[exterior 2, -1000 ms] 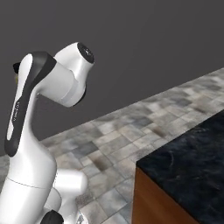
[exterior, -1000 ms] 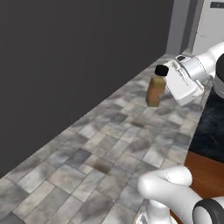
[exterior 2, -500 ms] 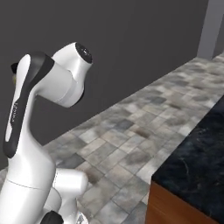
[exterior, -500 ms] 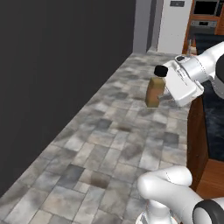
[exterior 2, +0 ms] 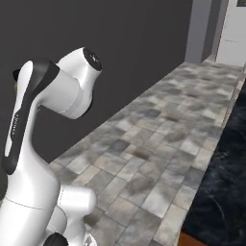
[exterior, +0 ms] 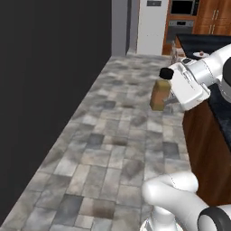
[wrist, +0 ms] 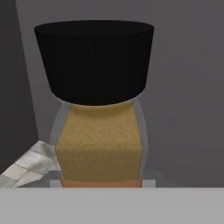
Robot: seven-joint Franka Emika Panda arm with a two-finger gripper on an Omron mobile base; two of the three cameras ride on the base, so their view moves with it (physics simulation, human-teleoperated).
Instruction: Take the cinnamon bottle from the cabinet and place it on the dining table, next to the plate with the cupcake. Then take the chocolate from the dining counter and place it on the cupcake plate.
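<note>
cinnamon bottle [exterior: 159, 95] gripped, black cap [wrist: 94, 59] close-up

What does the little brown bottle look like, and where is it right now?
The bottle is small and tan-brown, with a squarish body, a short neck and a round black cap. In the hand view its body looks grainy, like spice powder behind clear walls. It hangs in the air above the grey stone floor tiles, leaning a little, beside the brown side of the dark-topped counter. The gripper on the white arm holds it from the side; nothing else touches it.
</note>
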